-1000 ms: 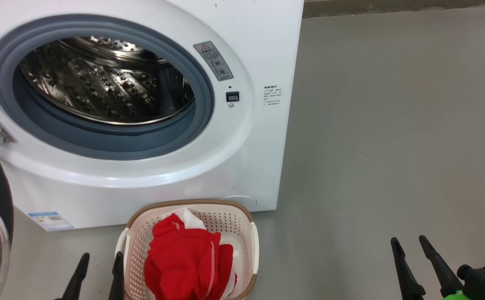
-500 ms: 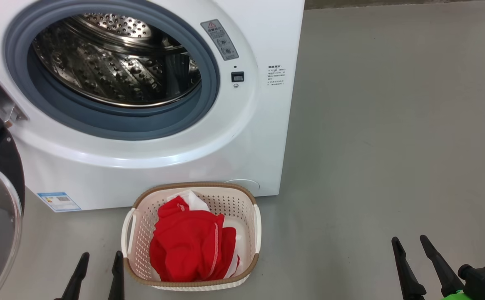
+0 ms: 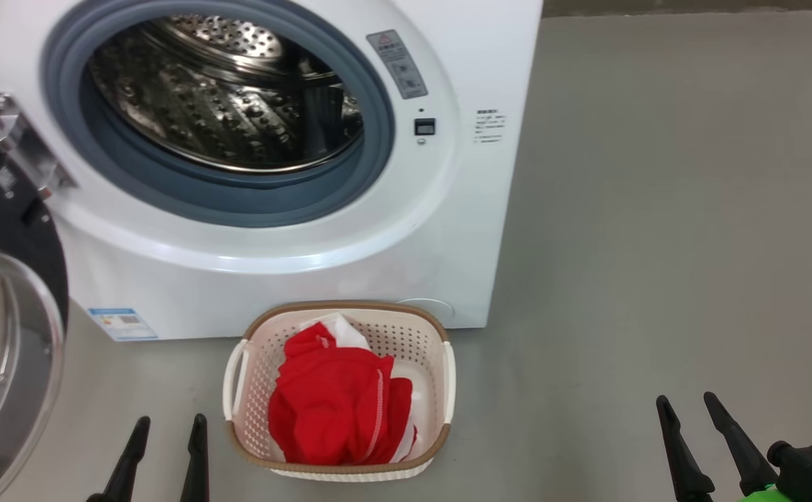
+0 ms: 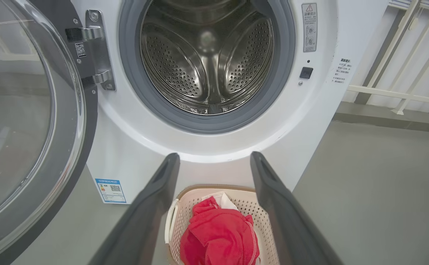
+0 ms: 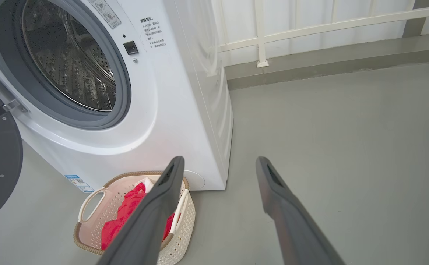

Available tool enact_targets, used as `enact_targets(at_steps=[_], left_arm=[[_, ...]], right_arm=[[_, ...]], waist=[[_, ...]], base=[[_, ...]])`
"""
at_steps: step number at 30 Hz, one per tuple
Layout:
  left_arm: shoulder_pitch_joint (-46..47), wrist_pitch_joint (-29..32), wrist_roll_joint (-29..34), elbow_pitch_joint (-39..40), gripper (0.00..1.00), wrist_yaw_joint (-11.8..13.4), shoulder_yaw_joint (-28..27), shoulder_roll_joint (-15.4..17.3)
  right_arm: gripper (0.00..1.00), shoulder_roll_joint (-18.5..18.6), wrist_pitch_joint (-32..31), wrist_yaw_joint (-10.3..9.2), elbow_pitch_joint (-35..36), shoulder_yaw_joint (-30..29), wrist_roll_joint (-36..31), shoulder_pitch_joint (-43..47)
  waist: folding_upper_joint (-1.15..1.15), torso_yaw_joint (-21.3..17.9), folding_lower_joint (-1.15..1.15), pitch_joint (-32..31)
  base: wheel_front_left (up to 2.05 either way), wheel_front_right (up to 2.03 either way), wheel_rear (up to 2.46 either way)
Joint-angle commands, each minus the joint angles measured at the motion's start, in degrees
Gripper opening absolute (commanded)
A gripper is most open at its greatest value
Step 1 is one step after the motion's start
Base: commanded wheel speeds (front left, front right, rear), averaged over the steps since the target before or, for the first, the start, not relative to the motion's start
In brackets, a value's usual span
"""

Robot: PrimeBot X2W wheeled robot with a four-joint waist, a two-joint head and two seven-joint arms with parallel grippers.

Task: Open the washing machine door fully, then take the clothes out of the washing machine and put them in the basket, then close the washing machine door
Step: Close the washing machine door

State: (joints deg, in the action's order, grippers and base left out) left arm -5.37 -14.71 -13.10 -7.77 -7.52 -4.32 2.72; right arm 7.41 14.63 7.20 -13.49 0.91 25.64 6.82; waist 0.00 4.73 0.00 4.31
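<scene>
The white washing machine [image 3: 447, 230] stands with its steel drum [image 3: 224, 90] bare and its door [image 3: 8, 335] swung wide open at the left, black rim and glass bowl facing me. In front of it the cream basket [image 3: 440, 362] holds the red and white clothes [image 3: 336, 411]. My left gripper [image 3: 169, 427] hangs open just left of the basket, nothing between its fingers. My right gripper [image 3: 686, 408] is open over bare floor far to the right. From the left wrist, the door [image 4: 34, 121], drum [image 4: 207, 55] and clothes [image 4: 218, 235] appear; the right wrist shows the basket [image 5: 89, 206].
Grey floor [image 3: 656, 244] stretches to the right of the machine. A white railing [image 5: 310, 25] and a low kerb run along the back wall. A blue label [image 3: 121, 323] sits on the machine's lower front.
The head view has shifted, so the machine and basket sit further right and the basket shows whole. Both grippers stay open in the same spots in the picture.
</scene>
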Motion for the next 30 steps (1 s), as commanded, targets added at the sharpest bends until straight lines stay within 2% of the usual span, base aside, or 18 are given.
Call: enact_targets(at_steps=[1,6,17,24,30], left_arm=[[2.4,-0.3,-0.1,1.3,1.00,0.0,-1.9,0.2],[2.2,-0.3,-1.3,0.5,1.00,0.0,-1.6,0.2],[0.0,-0.3,-4.0,-1.3,1.00,0.7,-1.1,0.2],[-1.5,-0.3,-6.0,-1.0,1.00,2.6,0.3,0.2],[-2.8,-0.3,-8.8,1.1,1.00,5.0,0.1,0.2]], right_arm=[[1.00,1.5,0.4,0.29,1.4,1.5,-0.1,-1.7],[1.00,2.2,0.4,0.29,1.2,2.6,-0.1,-1.8],[1.00,3.6,0.4,0.29,0.5,5.6,0.4,-2.6],[1.00,4.0,0.4,0.29,0.1,7.4,0.7,-2.7],[1.00,5.1,0.4,0.29,-0.7,11.8,0.9,-6.2]], waist=[[0.00,1.5,0.00,-0.2],[0.00,5.0,0.00,-0.5],[0.00,15.6,0.00,-1.8],[0.00,22.4,0.00,-2.5],[0.00,24.2,0.00,-0.8]], base=[[0.00,0.00,0.00],[0.00,0.00,0.00],[0.00,0.00,0.00],[0.00,0.00,0.00],[0.00,0.00,0.00]])
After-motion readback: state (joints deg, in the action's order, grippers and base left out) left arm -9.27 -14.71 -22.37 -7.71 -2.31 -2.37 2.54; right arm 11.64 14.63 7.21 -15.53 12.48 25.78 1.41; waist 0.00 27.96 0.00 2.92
